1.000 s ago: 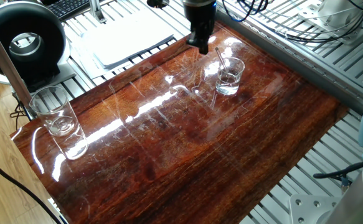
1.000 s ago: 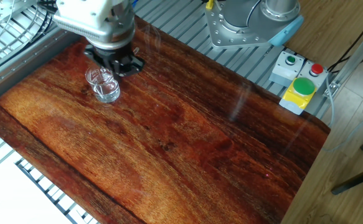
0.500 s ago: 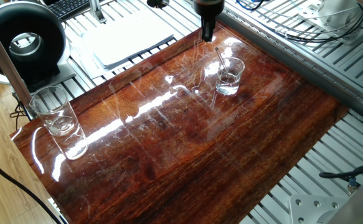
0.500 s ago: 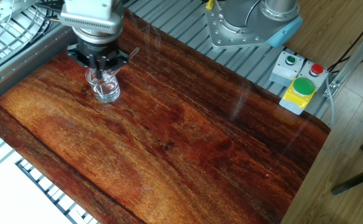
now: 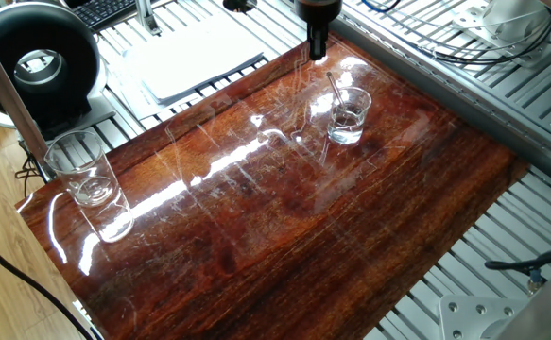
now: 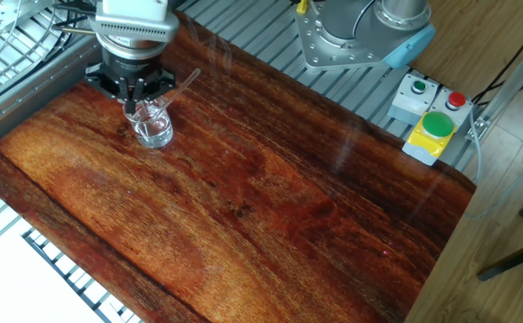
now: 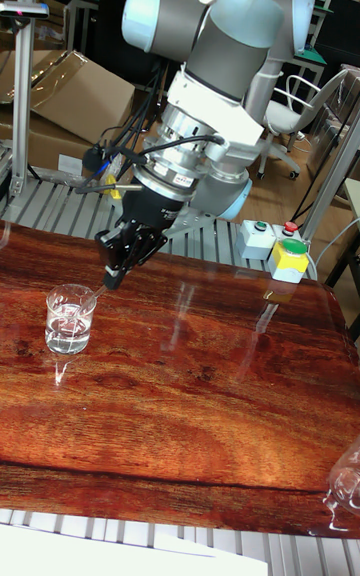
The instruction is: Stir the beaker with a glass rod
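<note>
**A:** Item one, the beaker (image 5: 349, 115): where do you have it?

**B:** You'll find it upper centre-right in one fixed view, standing upright on the wooden table (image 5: 284, 227) with a little clear liquid in the bottom. In the other fixed view it sits at upper left (image 6: 152, 126).

**A:** Item two, the glass rod (image 5: 335, 88)?

**B:** Already in the beaker, leaning on the rim, its top end slanting up and out. Nothing grips it.

**A:** Item three, the gripper (image 7: 113, 273)?

**B:** Hovering just above and beside the rod's free end, apart from it. Its fingers look drawn close together with nothing between them, as far as you can see in the tall fixed view.

**A:** Progress?

**B:** Judge it early: rod placed, not yet grasped, stirring all ahead. The tumbler (image 5: 84, 170) at far left plays no part.
</note>
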Controlling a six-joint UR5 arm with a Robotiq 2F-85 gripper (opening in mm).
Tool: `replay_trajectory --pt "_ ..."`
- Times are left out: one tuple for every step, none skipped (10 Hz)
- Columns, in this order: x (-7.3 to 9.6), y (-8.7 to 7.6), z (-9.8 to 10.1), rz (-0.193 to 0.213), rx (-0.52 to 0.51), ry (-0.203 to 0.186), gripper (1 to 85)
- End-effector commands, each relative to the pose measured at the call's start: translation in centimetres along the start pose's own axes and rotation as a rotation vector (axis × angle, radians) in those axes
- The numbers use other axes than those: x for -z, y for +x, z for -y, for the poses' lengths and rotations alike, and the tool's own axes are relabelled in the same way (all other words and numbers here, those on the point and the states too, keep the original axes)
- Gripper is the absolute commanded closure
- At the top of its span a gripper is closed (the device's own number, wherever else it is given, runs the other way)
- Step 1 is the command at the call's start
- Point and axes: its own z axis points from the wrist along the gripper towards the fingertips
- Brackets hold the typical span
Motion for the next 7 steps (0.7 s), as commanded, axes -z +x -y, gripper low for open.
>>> replay_trajectory --pt "0.9 -0.2 -0.1 -0.007 -0.035 -0.013 84.7" --pt "1.1 0.1 0.4 -0.020 -0.063 0.004 84.7" --pt "1.1 0.4 0.6 -0.029 -0.089 0.014 84.7" --pt "1.2 0.8 0.6 -0.043 -0.120 0.016 84.7" --pt "1.4 1.4 0.0 -0.064 -0.155 -0.007 84.7" --pt "1.6 1.7 -0.6 -0.075 -0.174 -0.028 84.7" --pt "2.0 1.9 -1.0 -0.077 -0.196 -0.040 84.7"
